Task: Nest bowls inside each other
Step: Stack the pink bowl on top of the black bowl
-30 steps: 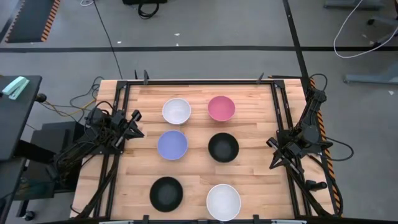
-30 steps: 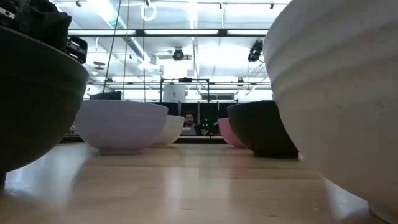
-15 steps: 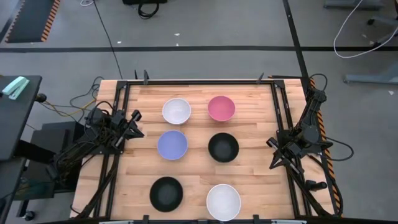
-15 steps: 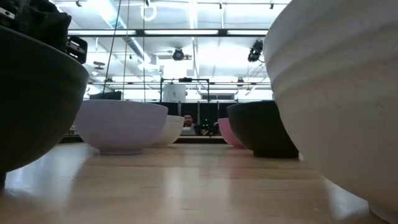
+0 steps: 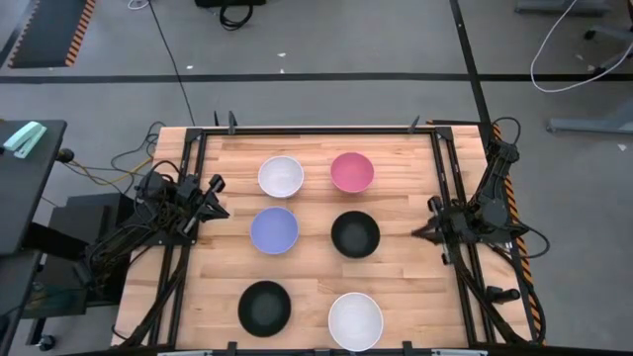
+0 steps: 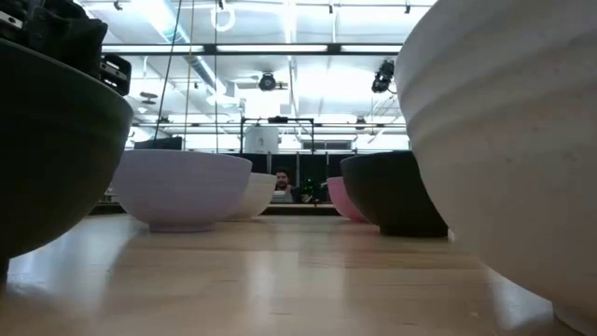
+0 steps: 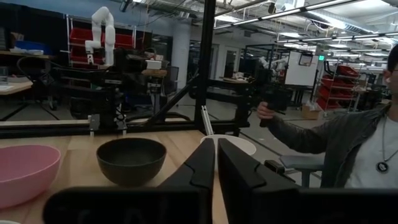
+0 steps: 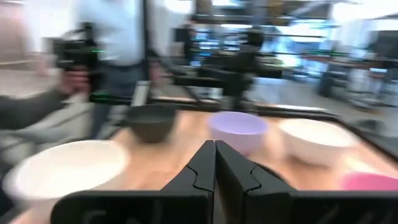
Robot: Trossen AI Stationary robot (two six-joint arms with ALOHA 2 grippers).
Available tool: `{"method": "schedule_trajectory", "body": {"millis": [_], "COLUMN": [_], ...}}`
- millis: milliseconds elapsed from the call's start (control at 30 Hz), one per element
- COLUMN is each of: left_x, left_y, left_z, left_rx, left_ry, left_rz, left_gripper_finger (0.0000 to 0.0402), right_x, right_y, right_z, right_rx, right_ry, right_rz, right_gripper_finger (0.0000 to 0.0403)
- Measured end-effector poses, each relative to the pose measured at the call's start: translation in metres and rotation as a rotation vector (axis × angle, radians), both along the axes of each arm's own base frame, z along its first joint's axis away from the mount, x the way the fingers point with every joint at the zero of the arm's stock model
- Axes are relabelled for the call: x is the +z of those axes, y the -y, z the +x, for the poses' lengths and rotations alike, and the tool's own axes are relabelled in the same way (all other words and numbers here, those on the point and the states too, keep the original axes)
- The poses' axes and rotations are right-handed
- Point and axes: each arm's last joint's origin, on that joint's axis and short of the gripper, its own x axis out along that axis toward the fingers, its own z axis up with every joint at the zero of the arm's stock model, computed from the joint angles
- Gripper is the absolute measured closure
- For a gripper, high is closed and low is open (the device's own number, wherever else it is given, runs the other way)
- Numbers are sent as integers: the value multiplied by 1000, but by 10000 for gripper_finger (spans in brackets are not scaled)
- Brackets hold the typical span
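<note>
In the low view the nearest bowls are cut off by the frame. Six smooth round bowls (image 5: pixel 280 176) stand apart in two columns on the pale wooden table (image 5: pixel 406 282). The left gripper (image 5: pixel 214 196) and right gripper (image 5: pixel 419 233), both pressed closed and empty, are at the side edges, the left waiting, the right moving.

Both arms are matte black, jointed segments with angular housings, left arm (image 5: pixel 178 206) at frame left, right arm (image 5: pixel 475 225) at frame right. Black cable bundles trail off each base; the right one loops up along the table edge. Wrist views: each gripper has two dark wedge-shaped fingers (image 7: pixel 202 168) tapering to a point, smooth and unmarked, above a wide black crossbar (image 8: pixel 143 206).
</note>
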Motion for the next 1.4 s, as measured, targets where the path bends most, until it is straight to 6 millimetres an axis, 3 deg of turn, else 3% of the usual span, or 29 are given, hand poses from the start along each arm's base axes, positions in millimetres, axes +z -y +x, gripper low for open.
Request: {"method": "schedule_trajectory", "body": {"millis": [233,533,833,1133,1400], "left_x": [0,3,6,7,34], "left_y": [-1,-11,-20,-19,-16], "left_z": [0,2,-1,0,-5], "left_rx": [42,439,778,720,721], "left_ry": [18,138,189,177,194], "left_rz": [12,127,192,28,-49], "left_gripper_finger": [373,387,380,346,284], "right_x": [3,5,5,10,43], "right_y": [9,19,23,26,33], "right_z": [-1,-5,-2,2,-3], "right_rx": [-302,-659,-726,-695,-668], "right_ry": [9,14,58,68,99], "right_rz": [40,127,266,259,304], "right_gripper_finger": [385,385,385,378,320]}}
